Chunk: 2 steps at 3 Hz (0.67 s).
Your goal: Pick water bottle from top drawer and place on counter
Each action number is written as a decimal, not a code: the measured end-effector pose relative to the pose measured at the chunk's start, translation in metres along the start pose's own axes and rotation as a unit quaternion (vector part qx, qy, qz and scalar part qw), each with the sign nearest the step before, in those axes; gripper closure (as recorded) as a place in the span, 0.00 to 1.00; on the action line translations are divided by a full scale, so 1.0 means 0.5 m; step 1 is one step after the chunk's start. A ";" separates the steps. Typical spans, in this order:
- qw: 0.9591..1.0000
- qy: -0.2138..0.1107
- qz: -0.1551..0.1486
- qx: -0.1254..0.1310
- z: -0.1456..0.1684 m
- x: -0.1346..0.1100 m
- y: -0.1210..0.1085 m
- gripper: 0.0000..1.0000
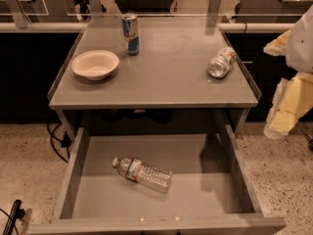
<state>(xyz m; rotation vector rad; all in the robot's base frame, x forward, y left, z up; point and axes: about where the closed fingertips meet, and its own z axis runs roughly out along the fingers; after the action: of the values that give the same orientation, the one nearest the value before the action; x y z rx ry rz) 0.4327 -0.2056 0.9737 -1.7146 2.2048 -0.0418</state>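
Speckled flooring surrounds a grey metal counter (166, 77), and the top drawer (78, 170) stands open below its front edge. The water bottle (143, 174) lies on its side on the drawer floor, cap toward the counter's left side. The gripper (286, 106) hangs off the counter's right side, touching nothing; it is open. The reach looks not yet begun. The next move calls for coming down over the bottle's ribbed middle.
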 end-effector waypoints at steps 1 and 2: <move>0.999 -0.037 0.006 -0.016 0.020 -0.024 0.035 0.00; 0.996 -0.078 0.013 -0.045 0.091 -0.075 0.131 0.00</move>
<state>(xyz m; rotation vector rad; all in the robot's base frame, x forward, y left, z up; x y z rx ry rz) 0.3924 -0.1443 0.9252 -1.6742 2.1429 0.1943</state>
